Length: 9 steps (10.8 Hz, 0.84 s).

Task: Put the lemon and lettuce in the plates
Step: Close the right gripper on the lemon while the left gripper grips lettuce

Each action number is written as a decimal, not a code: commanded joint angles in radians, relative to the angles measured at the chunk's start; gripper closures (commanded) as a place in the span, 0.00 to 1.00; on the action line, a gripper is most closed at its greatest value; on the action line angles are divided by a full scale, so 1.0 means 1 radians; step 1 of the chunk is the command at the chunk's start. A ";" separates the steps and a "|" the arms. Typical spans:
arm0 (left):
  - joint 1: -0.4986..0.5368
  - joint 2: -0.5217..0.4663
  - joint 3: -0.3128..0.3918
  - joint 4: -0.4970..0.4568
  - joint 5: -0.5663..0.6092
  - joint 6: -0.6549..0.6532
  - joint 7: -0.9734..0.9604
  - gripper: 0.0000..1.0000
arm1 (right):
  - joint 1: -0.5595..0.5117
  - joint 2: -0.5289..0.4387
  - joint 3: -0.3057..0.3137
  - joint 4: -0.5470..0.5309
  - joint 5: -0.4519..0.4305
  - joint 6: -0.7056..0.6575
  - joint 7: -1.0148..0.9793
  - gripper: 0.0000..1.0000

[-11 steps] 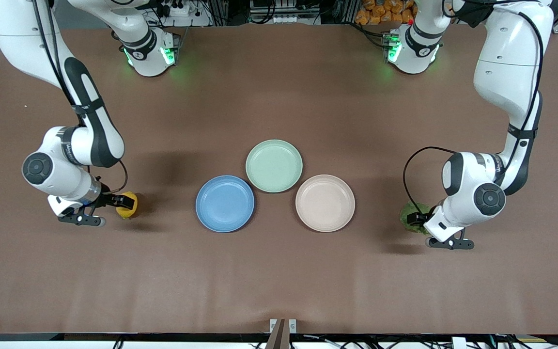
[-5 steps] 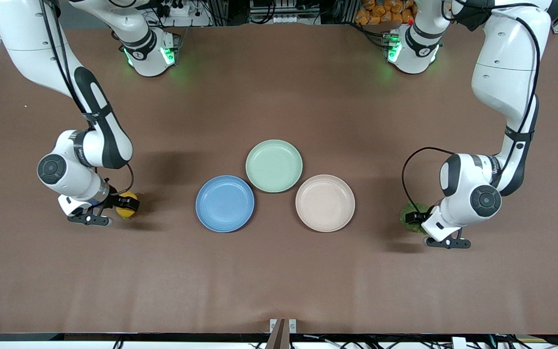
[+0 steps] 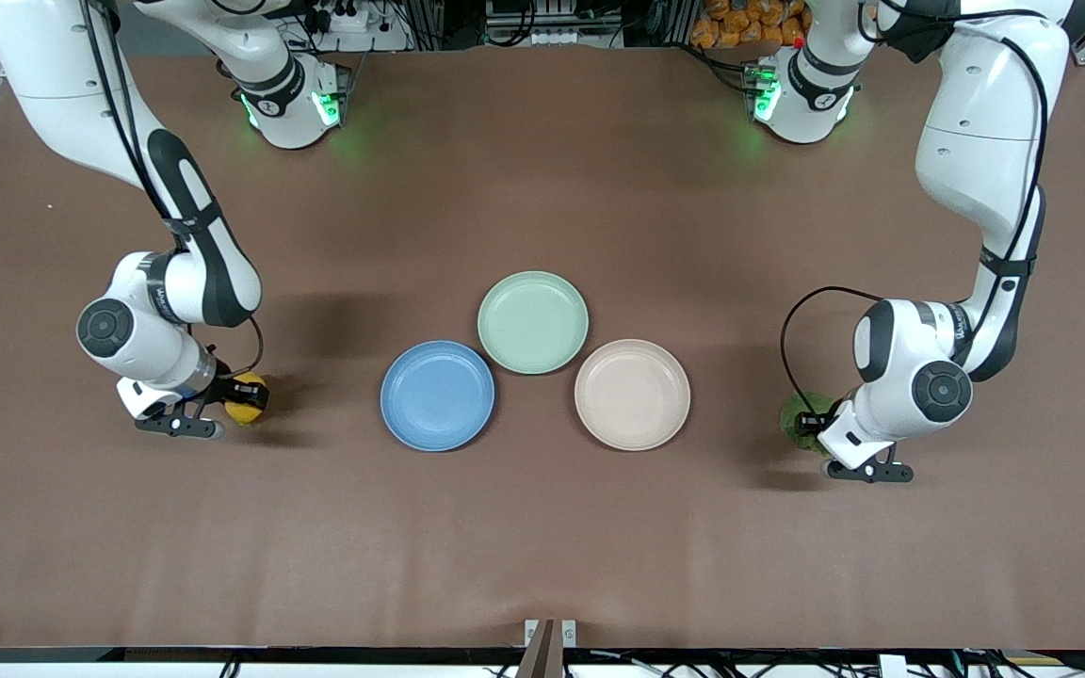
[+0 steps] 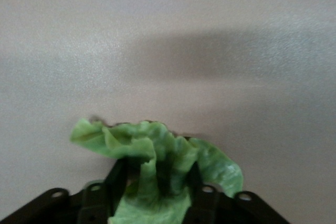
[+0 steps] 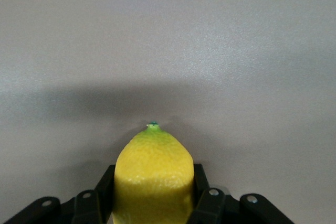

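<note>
- Lemon [image 5: 152, 174]: sits between the right gripper's [image 5: 152, 192] black fingers [image 5: 102, 187], which press on its two flanks, nubby green-tipped end pointing away from the wrist. It looks firm and rounded with a pebbled skin, so my guess is it will take a squeeze without harm but could roll or squirt out if the pads sit off its widest part. The hold across the belly looks right.
- Look of it: bright yellow, oval, a hint of green at the tip, far smaller than any plate.
- Lettuce [image 4: 157, 171]: the leaf is bunched up between the left gripper's [image 4: 157, 198] fingers [image 4: 113, 187], its ruffled edge spilling out past the fingertips on both sides. Soft, light and floppy by the look of it. It probably can't be crushed in any way that matters, but a thin fold may slip free, so a bite on the thick gathered middle seems safest.
- Look of it: green, wrinkled, veined, glossy in spots.
- Both grippers are low at the tabletop [image 3: 542, 527], closed on their items. I can't tell whether either item has left the surface.
- Blue plate [image 3: 437, 395]: well apart from the right gripper, toward the table's middle.
- Cream-white plate [image 3: 632, 394]: near the left gripper's side, touching or nearly touching the mint-green plate [image 3: 532, 322].
</note>
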 commanded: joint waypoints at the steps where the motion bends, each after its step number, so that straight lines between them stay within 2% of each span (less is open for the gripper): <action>1: -0.006 -0.001 0.005 -0.011 -0.015 0.015 -0.008 0.89 | 0.006 -0.021 0.000 0.004 0.019 -0.045 -0.003 0.80; 3: -0.006 -0.013 0.005 -0.011 -0.015 0.010 -0.008 1.00 | 0.006 -0.034 0.003 0.079 0.019 -0.204 0.001 0.80; 4: -0.006 -0.019 0.003 -0.009 -0.015 0.008 -0.008 1.00 | 0.016 -0.043 0.005 0.097 0.019 -0.232 0.001 0.81; 9: -0.072 -0.088 0.002 -0.008 -0.017 -0.082 -0.034 1.00 | 0.095 -0.040 0.014 0.134 0.021 -0.234 0.073 0.84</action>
